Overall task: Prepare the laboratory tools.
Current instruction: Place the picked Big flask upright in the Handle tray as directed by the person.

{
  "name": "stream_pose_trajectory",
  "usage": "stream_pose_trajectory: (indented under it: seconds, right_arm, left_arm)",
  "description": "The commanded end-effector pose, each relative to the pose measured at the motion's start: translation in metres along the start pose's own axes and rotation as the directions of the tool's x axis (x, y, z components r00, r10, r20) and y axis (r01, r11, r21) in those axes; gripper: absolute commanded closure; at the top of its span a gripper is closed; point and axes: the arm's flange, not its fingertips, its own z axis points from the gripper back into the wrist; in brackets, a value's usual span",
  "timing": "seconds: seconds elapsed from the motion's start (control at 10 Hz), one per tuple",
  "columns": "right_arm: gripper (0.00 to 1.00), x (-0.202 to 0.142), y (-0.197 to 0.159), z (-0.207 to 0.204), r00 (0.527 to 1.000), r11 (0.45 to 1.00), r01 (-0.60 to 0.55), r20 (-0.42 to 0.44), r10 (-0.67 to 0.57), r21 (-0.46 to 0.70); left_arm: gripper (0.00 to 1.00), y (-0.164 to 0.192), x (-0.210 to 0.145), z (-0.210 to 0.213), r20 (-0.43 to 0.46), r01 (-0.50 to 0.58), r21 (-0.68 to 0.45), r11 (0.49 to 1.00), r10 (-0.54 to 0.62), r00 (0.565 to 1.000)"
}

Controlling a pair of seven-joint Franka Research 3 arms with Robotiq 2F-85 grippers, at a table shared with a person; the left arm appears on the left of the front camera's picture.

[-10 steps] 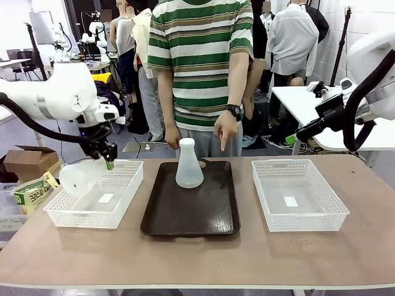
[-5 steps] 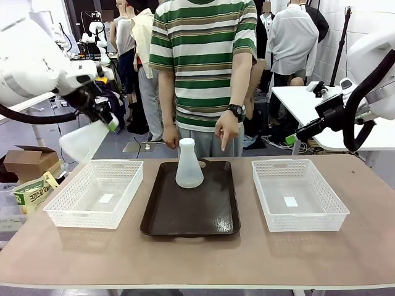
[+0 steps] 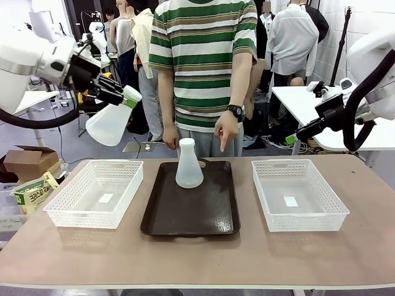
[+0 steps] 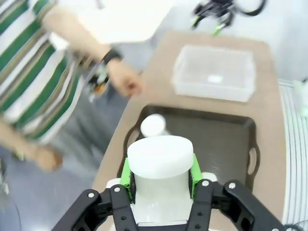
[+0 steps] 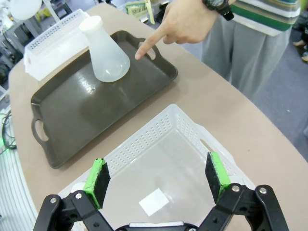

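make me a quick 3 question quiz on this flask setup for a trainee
1. True or false: the left gripper is shut on a flask, holding it by the neck, above the table.
2. Where does the other flask stand? A) in the left basket B) on the dark tray C) in the right basket
3. Fill in: the person's hand points one finger down toward the ____.

Key
1. True; the green pads clamp the neck in the left wrist view.
2. B; it stands upright near the tray's far end.
3. Tray. The right gripper hangs open over the right basket.
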Motion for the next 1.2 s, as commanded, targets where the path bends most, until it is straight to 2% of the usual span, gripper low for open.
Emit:
stream_pose_trajectory:
  seconds: [0.0, 0.1, 0.3, 0.5, 0.6, 0.7, 0.8, 0.9, 1.0, 1.1]
  right_arm:
    - [0.00, 0.000, 0.000, -0.001, 1.000, 1.000, 0.000, -0.004, 0.000, -0.011]
    - [0.00, 0.000, 0.000, -0.001, 1.000, 1.000, 0.000, -0.004, 0.000, -0.011]
    - [0.00, 0.000, 0.000, -0.001, 1.000, 1.000, 0.000, -0.004, 0.000, -0.011]
    - [0.00, 0.000, 0.000, -0.001, 1.000, 1.000, 0.000, -0.004, 0.000, -0.011]
    - [0.00, 0.000, 0.000, -0.001, 1.000, 1.000, 0.000, -0.004, 0.000, -0.011]
    - [0.00, 0.000, 0.000, -0.001, 1.000, 1.000, 0.000, -0.004, 0.000, -0.011]
    - [0.00, 0.000, 0.000, -0.001, 1.000, 1.000, 0.000, -0.004, 0.000, -0.011]
    - [0.00, 0.000, 0.000, -0.001, 1.000, 1.000, 0.000, -0.004, 0.000, -0.011]
    - [0.00, 0.000, 0.000, -0.001, 1.000, 1.000, 0.000, -0.004, 0.000, -0.011]
    - [0.00, 0.000, 0.000, -0.001, 1.000, 1.000, 0.000, -0.004, 0.000, -0.011]
  left_arm:
    - [1.00, 0.023, -0.059, 0.000, 0.474, 0.399, -0.479, 0.782, -0.153, 0.867]
    - [1.00, 0.028, -0.069, -0.006, 0.552, 0.449, -0.523, 0.725, -0.113, 0.826]
    - [1.00, 0.037, -0.090, -0.020, 0.654, 0.509, -0.535, 0.674, -0.050, 0.755]
    - [1.00, 0.040, -0.097, -0.027, 0.654, 0.456, -0.543, 0.705, 0.014, 0.756]
    - [1.00, 0.047, -0.098, -0.031, 0.504, 0.246, -0.603, 0.759, 0.123, 0.855]
    - [1.00, 0.013, -0.107, -0.029, 0.640, 0.470, -0.461, 0.753, -0.085, 0.764]
    - [1.00, 0.013, -0.107, -0.029, 0.640, 0.470, -0.461, 0.753, -0.085, 0.764]
    - [1.00, 0.024, -0.114, -0.037, 0.621, 0.409, -0.539, 0.736, 0.019, 0.784]
    - [1.00, 0.024, -0.122, -0.059, 0.659, 0.392, -0.560, 0.730, 0.105, 0.745]
    - [1.00, 0.019, -0.122, -0.092, 0.738, 0.430, -0.503, 0.749, 0.113, 0.666]
